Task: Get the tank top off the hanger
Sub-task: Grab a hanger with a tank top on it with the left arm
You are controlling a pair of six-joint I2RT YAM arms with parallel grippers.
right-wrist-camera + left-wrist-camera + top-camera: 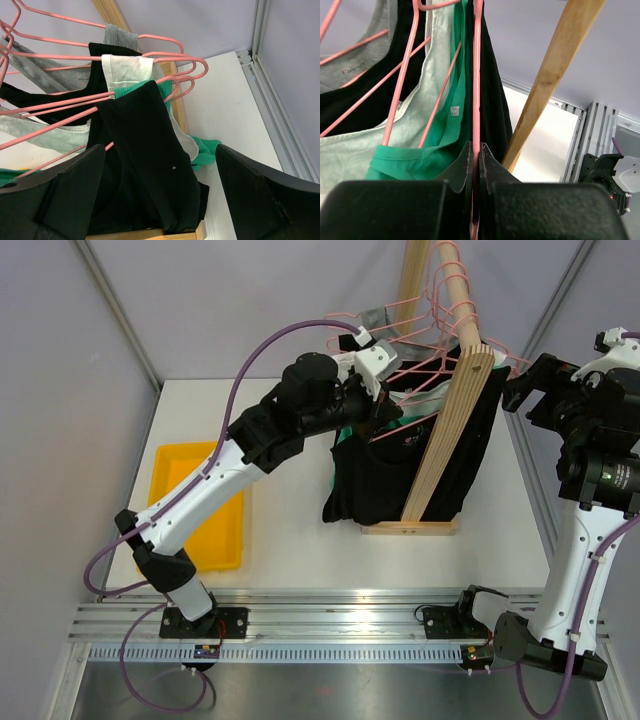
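A black tank top [390,475] hangs on a pink wire hanger [415,368] at the front of a wooden rack [450,430]. My left gripper [385,405] is shut on the pink hanger's wire [477,100], with the black top [492,100] just right of it. My right gripper [525,390] is open and empty at the rack's right side. In the right wrist view the black top [145,165] hangs between its two wide-apart fingers [70,195], not touched.
Behind the black top hang green [445,130], pale [370,145] and grey [355,60] tops on more pink hangers [150,55]. A yellow tray [195,502] lies at the left. The rack's base [410,528] stands mid-table. A frame post [535,480] runs along the right edge.
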